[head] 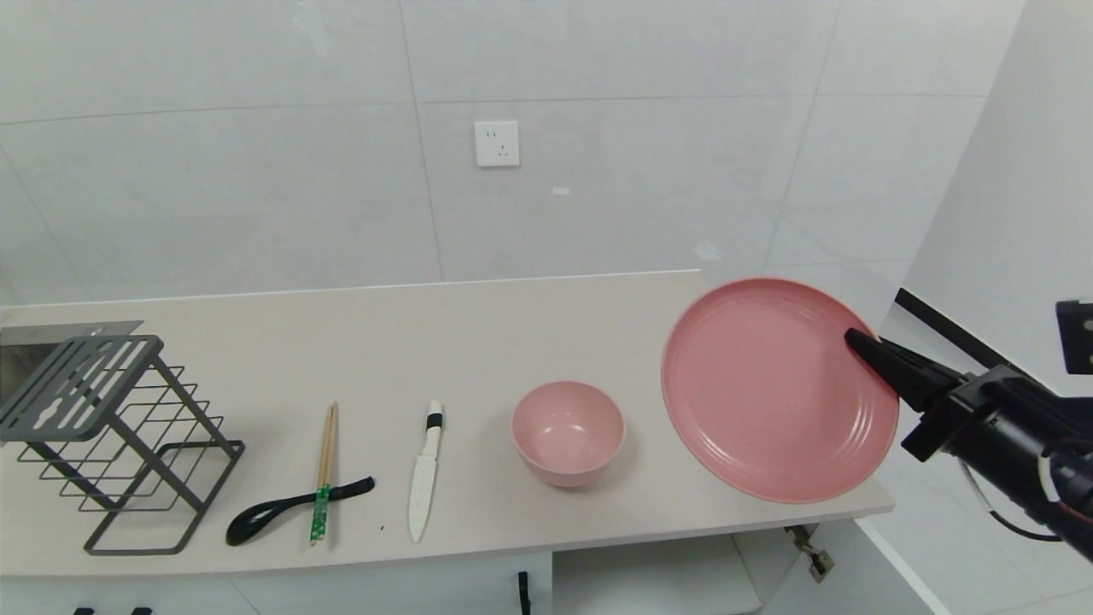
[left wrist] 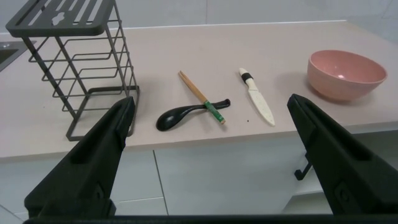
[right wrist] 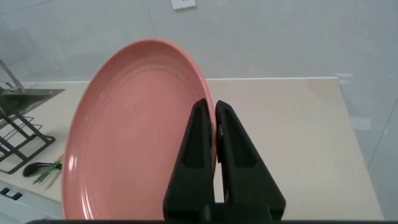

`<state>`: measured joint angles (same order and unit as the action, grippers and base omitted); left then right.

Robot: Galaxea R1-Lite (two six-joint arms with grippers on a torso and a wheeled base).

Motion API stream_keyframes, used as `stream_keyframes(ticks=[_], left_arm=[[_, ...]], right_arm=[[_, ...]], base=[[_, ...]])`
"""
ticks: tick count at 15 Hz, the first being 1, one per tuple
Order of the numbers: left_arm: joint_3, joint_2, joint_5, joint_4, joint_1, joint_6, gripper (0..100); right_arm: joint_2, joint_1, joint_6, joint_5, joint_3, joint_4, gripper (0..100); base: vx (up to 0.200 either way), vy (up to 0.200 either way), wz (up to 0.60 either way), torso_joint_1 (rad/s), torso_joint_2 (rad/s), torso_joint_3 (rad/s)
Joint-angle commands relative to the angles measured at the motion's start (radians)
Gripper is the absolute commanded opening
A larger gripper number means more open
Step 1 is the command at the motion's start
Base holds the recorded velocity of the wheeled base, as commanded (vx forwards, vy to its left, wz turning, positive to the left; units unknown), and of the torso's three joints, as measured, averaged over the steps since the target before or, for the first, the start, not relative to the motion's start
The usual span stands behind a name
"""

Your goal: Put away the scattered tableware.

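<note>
A pale table (head: 512,325) ran along a white tiled wall (head: 256,171) bearing a socket (head: 496,143). From its left end stood a dark wire rack (head: 111,427), then lay a black spoon (head: 282,508) crossed by chopsticks (head: 324,461), a white knife (head: 424,483) and a pink bowl (head: 568,431). The right pincer (head: 854,339) was clamped on the rim of the pink plate (head: 773,389), held tilted over the table's right end. The left pincer (left wrist: 209,102) hung with its fingers wide apart before the table's front edge
</note>
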<state>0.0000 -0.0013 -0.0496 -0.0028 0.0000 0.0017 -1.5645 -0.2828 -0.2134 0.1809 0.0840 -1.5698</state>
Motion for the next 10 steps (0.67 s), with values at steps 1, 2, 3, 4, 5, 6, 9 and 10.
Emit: stream_keyframes(ticks=[1, 2, 3, 4, 5, 6, 9, 10], left_arm=[[0.000, 0.001, -0.004, 0.001, 0.000, 0.001, 100], [0.000, 0.001, -0.029, -0.003, 0.000, 0.008, 100], [0.000, 0.001, -0.038, -0.029, 0.002, 0.035, 100], [0.000, 0.001, -0.039, -0.121, 0.000, 0.061, 100], [0.000, 0.001, -0.079, -0.278, 0.002, 0.090, 100], [0.000, 0.001, -0.101, -0.284, 0.000, 0.080, 100], [-0.097, 0.037, -0.158, -0.224, -0.006, -0.049, 100], [-0.152, 0.093, -0.177, -0.187, -0.009, -0.086, 100]], right_arm=[[0.038, -0.012, 0.000, 0.000, -0.003, -0.001, 0], [0.040, -0.013, 0.009, 0.000, -0.004, -0.001, 0], [0.041, -0.009, 0.019, 0.000, -0.006, -0.001, 0], [0.046, -0.007, 0.019, 0.000, -0.007, -0.001, 0], [0.060, -0.009, 0.019, 0.002, -0.007, -0.001, 0], [0.061, -0.013, 0.019, 0.002, -0.007, -0.001, 0], [0.081, -0.009, 0.020, 0.002, -0.030, -0.001, 0], [0.090, -0.009, 0.020, 0.002, -0.041, -0.001, 0]], base=[[0.000, 0.000, 0.00, 0.000, 0.00, 0.000], [0.000, 0.000, 0.00, 0.000, 0.00, 0.000], [0.000, 0.000, 0.00, 0.000, 0.00, 0.000], [0.000, 0.000, 0.00, 0.000, 0.00, 0.000], [0.000, 0.000, 0.00, 0.000, 0.00, 0.000], [0.000, 0.000, 0.00, 0.000, 0.00, 0.000], [0.000, 0.000, 0.00, 0.000, 0.00, 0.000], [0.000, 0.000, 0.00, 0.000, 0.00, 0.000]])
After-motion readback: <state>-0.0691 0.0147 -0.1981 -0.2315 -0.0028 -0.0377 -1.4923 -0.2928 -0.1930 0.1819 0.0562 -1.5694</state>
